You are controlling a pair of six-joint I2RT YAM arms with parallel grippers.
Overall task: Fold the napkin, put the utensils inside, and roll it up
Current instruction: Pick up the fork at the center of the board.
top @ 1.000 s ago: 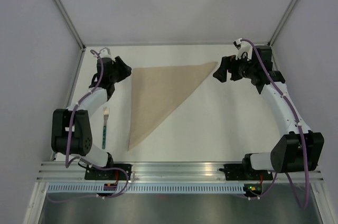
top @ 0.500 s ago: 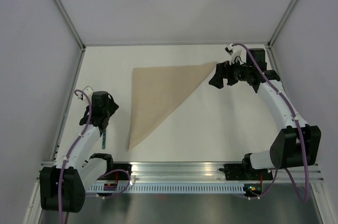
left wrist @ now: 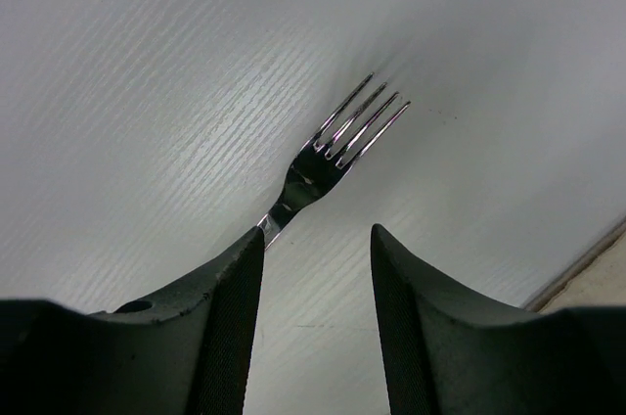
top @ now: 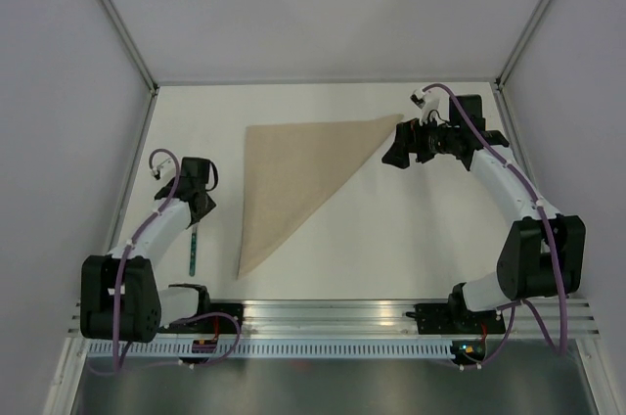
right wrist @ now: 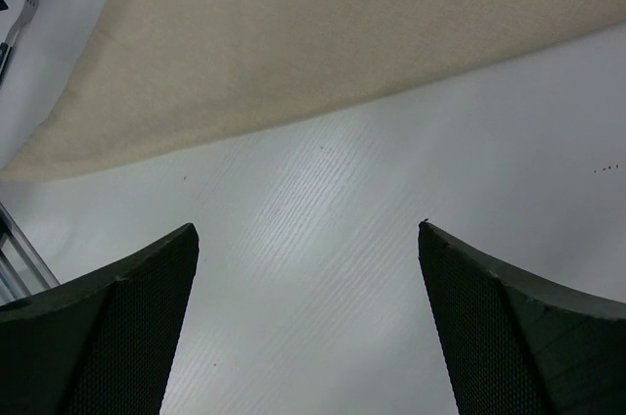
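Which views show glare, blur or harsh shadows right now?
Left wrist: fork sharp, tines glinting; left fingers dark, soft-edged. Right wrist: napkin evenly lit, faint sheen on the table. Top external: flat light, no hard shadows.

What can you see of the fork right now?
The fork is slim: four shiny silver metal tines and a narrow neck, then a long thin teal handle. It lies flat on the white table, left of the folded napkin and apart from it, tines toward the far edge. The open left claw hangs over its tine end. The neck runs under one finger; contact cannot be told.
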